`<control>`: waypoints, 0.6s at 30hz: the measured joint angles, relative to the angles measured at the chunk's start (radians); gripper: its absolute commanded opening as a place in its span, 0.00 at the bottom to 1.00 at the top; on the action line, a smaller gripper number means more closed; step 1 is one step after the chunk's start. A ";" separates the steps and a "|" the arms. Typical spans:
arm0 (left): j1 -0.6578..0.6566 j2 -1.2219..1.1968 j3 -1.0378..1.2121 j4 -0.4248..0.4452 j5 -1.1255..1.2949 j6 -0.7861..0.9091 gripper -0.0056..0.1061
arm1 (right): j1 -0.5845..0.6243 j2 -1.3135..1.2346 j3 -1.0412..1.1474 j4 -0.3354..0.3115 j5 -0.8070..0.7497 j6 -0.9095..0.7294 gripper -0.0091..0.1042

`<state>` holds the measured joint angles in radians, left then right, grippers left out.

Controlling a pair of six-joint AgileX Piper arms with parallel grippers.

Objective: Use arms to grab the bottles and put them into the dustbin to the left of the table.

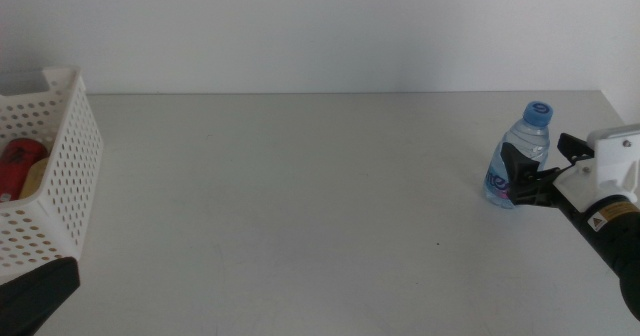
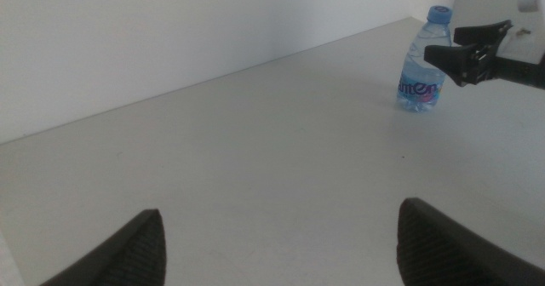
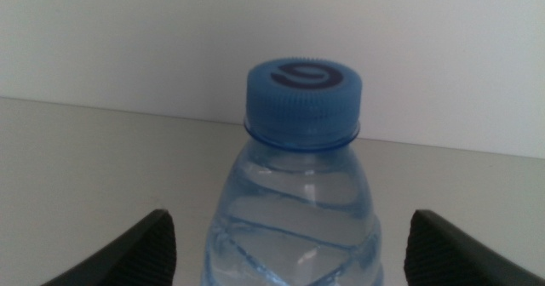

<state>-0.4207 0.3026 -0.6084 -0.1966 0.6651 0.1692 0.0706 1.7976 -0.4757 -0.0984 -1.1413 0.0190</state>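
A small clear water bottle (image 1: 520,156) with a blue cap stands upright at the table's (image 1: 300,206) right side. My right gripper (image 1: 540,163) is open, one jaw on each side of the bottle's body. In the right wrist view the bottle (image 3: 298,150) fills the gap between the jaws of that gripper (image 3: 289,243). The white perforated dustbin (image 1: 72,166) stands at the far left with a red can (image 1: 18,166) lying inside. My left gripper (image 1: 40,291) waits open at the bottom left, holding nothing (image 2: 281,243). From the left wrist view the bottle (image 2: 423,65) and the right gripper (image 2: 441,45) show far off.
A plain white wall runs behind the table's far edge. A pale tan shape (image 1: 36,176) lies beside the can in the dustbin; I cannot tell what it is. The off-white tabletop stretches bare between the dustbin and the bottle.
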 measured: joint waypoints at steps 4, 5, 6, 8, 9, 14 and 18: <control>0.000 0.000 0.000 0.000 0.000 0.000 0.88 | 0.000 0.107 -0.089 0.000 0.000 0.000 0.73; 0.000 0.000 0.000 0.000 0.000 0.000 0.88 | 0.000 0.129 -0.109 0.000 0.000 0.000 0.73; 0.000 0.000 0.000 0.000 0.000 0.000 0.88 | 0.000 0.150 -0.127 0.000 0.000 0.000 0.73; 0.000 0.000 0.000 0.000 0.000 0.000 0.88 | 0.000 0.180 -0.154 0.000 0.000 0.000 0.71; 0.000 0.000 0.000 0.000 0.000 0.000 0.88 | 0.000 0.193 -0.164 0.000 0.000 0.000 0.68; 0.000 0.000 0.000 0.000 0.000 0.000 0.88 | 0.012 0.212 -0.175 0.006 -0.001 0.001 0.18; 0.000 0.000 0.000 0.000 0.000 0.000 0.88 | 0.081 0.179 -0.175 0.001 0.037 0.069 0.07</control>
<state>-0.4207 0.3026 -0.6084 -0.1966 0.6651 0.1692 0.1511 1.9766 -0.6506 -0.0974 -1.1044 0.0881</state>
